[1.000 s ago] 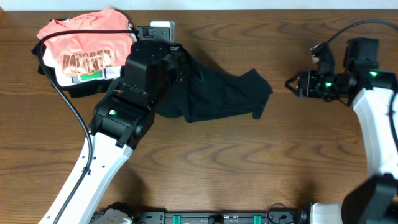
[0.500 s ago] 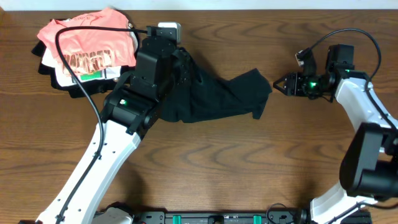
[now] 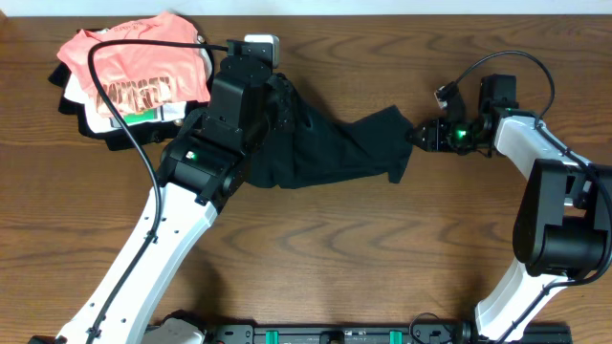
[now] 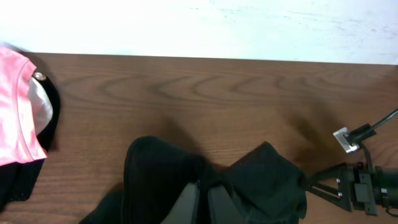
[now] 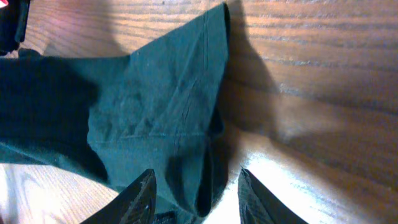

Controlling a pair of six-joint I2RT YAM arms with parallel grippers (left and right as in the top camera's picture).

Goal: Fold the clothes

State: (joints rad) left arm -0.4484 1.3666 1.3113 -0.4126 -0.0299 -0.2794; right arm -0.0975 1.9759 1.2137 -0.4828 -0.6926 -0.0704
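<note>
The clothes [image 3: 335, 148], a limp black garment, lie stretched across the middle of the table. My left gripper [image 4: 204, 202] is shut on the garment's left end, its two fingers pressed together with black fabric [image 4: 261, 183] bunched round them. In the overhead view the wrist hides those fingers. My right gripper [image 3: 416, 136] is at the garment's right corner. In the right wrist view it [image 5: 196, 177] stands open, and a fold of the dark cloth [image 5: 143, 106] lies between the two fingers without being pinched.
A pile with a salmon-pink shirt [image 3: 134, 57] over a white folded garment [image 3: 124, 113] sits at the table's back left, close to my left arm. A black cable [image 3: 124, 162] loops over that pile. The table's back edge [image 4: 199, 57] meets a white wall.
My right gripper has moved left up to the garment's right corner, and its jaws have narrowed a little. My left arm swung slightly at first, then held still with the cloth.
</note>
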